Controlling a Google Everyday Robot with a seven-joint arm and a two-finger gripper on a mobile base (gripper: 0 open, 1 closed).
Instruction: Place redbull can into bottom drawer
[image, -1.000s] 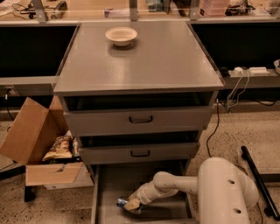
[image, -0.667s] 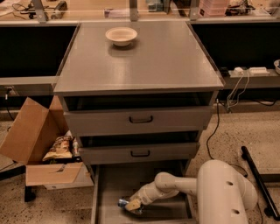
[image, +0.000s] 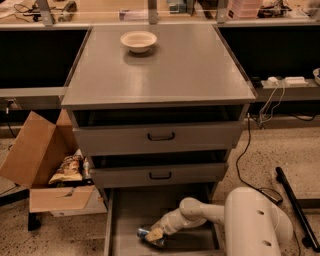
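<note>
Down in the bottom drawer (image: 131, 207), hardly a shift over the last second: gripper (image: 156, 235) low over the floor as before, can (image: 144, 232) at its tip, poking out to the left. Cannot tell whether clamped on the can or already let go. Looks like placement all but done. Probably only release and withdrawal left.

No text, label, brand or number is legible on any item. The end effector (image: 154, 235) is inside the open drawer (image: 131, 212), at the can (image: 143, 232).
</note>
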